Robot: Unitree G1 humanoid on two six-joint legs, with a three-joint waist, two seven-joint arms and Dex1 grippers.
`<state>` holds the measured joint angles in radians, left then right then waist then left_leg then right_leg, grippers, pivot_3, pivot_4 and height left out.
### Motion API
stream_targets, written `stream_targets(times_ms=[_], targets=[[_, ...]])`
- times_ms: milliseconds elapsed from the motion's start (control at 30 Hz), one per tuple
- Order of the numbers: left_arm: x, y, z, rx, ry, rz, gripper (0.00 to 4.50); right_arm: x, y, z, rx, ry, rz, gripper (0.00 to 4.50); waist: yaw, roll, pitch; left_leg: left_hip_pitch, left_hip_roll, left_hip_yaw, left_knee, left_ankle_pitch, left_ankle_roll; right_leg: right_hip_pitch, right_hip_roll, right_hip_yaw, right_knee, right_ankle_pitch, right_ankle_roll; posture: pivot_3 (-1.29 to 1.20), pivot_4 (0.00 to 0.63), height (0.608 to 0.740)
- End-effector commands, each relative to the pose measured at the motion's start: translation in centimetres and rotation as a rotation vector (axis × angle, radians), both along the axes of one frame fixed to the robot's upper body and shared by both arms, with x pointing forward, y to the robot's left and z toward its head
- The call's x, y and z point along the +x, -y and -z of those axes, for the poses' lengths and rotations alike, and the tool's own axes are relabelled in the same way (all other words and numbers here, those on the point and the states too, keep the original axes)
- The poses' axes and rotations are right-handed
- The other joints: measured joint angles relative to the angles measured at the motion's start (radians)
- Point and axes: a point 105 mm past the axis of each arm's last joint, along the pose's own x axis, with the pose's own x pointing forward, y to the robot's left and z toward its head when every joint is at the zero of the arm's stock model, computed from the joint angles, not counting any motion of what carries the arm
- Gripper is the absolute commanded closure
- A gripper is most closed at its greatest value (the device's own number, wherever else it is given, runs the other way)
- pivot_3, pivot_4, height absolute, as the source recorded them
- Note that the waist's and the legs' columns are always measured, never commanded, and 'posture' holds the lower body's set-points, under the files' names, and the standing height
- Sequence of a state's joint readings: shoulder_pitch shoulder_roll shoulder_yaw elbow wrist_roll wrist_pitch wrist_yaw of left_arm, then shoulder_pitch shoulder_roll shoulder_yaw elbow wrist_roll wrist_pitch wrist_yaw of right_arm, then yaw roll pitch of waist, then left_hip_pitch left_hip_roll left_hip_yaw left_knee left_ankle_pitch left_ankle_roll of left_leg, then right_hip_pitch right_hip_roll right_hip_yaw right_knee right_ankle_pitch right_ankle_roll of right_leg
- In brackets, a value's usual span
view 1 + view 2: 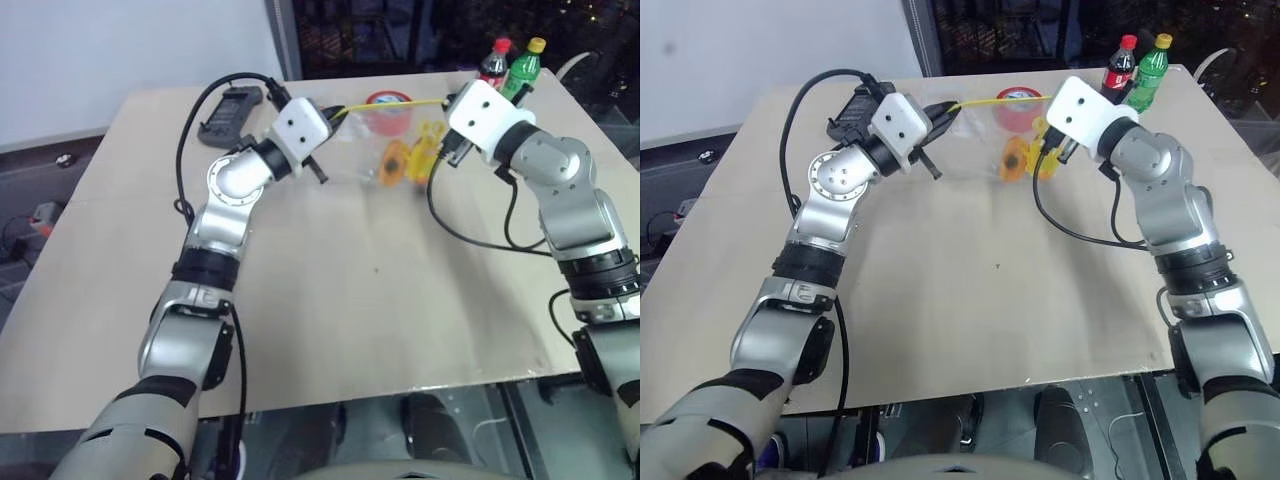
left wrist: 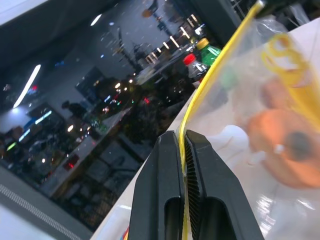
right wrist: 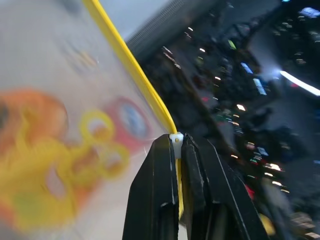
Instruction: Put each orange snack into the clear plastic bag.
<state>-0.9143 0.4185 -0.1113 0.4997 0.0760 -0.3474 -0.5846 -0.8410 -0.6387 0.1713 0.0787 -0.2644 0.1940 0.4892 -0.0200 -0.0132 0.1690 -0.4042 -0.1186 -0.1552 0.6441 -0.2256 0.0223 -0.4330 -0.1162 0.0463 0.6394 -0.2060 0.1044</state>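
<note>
Clear plastic bag [image 1: 385, 140] hangs taut between my two grippers above the far part of the table [image 1: 380, 300]: my left gripper [image 2: 183, 150] and my right gripper [image 3: 178, 150] each pinch the yellow seal strip [image 1: 395, 104] at opposite ends. I should keep both grips firm and level. One orange snack [image 1: 394, 160] sits inside; I cannot make out the second. Beyond stand one red tape roll [image 1: 388, 103] and two bottles [image 1: 510, 65].

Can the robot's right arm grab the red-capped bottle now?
Probably not: its right fingers are shut on the clear plastic bag's yellow strip, sharing it with the left fingers. The bottle stands behind.
</note>
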Motion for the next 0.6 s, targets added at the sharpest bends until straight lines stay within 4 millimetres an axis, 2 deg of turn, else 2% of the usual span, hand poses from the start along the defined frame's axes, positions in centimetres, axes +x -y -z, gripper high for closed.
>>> stream_targets(times_ms=[33,100,233,267,300,400,467,600], targets=[[-1.3,-0.7,1.2,0.027,0.019,0.025,4.50,-2.1,2.0,-0.7,0.022,0.030,0.029,4.32,-0.001,0.000,0.000,0.000,0.000,0.000,0.000,0.000,0.000,0.000,0.000,0.000,0.000,0.000,0.000,0.00,0.150,0.740],[-2.7,-0.4,3.2,0.077,-0.002,0.063,4.50,-3.8,1.0,1.7,0.015,-0.051,-0.049,4.32,-0.004,0.000,0.000,-0.001,0.000,0.000,-0.001,0.000,0.000,-0.001,0.000,0.000,-0.001,0.000,0.000,0.00,0.150,0.740],[-6.1,0.1,8.5,0.191,-0.092,0.145,4.50,-7.0,-0.4,7.4,-0.022,-0.199,-0.108,4.32,-0.009,0.001,0.000,-0.001,0.000,0.001,-0.001,0.000,0.000,-0.002,0.000,0.001,0.000,0.000,0.000,0.00,0.150,0.740],[-6.7,0.0,9.5,0.192,-0.159,0.162,4.50,-7.7,-0.6,8.9,-0.041,-0.255,-0.130,4.32,-0.009,0.001,0.000,-0.001,0.000,0.001,-0.001,0.000,0.000,-0.002,0.000,0.001,0.001,0.000,0.000,0.00,0.150,0.740],[-7.5,-0.1,10.4,0.177,-0.245,0.186,4.15,-8.3,-0.5,10.3,-0.042,-0.306,-0.133,4.45,-0.008,0.001,0.000,-0.001,0.000,0.001,0.000,0.000,0.001,-0.001,0.000,0.002,0.002,0.000,0.000,0.00,0.150,0.740],[-9.2,-0.5,11.6,0.107,-0.439,0.236,3.08,-9.5,0.1,12.5,-0.014,-0.407,-0.126,3.48,-0.006,0.001,0.000,0.003,0.001,0.001,0.001,-0.003,0.005,0.002,0.000,0.002,0.003,0.000,0.000,0.00,0.150,0.740],[-10.0,-1.2,11.4,0.045,-0.532,0.247,1.99,-10.2,0.8,12.9,0.041,-0.451,-0.110,2.40,-0.005,0.001,0.000,0.006,0.002,0.001,0.002,-0.003,0.005,0.006,0.001,0.001,0.003,0.000,0.001,0.00,0.150,0.740],[-11.2,-3.6,11.2,-0.024,-0.670,0.224,0.00,-11.1,2.8,12.4,0.186,-0.512,-0.068,0.32,-0.005,0.001,0.000,0.010,0.006,0.000,0.004,-0.003,0.005,0.010,0.005,0.001,0.003,0.000,0.001,0.00,0.150,0.740]])
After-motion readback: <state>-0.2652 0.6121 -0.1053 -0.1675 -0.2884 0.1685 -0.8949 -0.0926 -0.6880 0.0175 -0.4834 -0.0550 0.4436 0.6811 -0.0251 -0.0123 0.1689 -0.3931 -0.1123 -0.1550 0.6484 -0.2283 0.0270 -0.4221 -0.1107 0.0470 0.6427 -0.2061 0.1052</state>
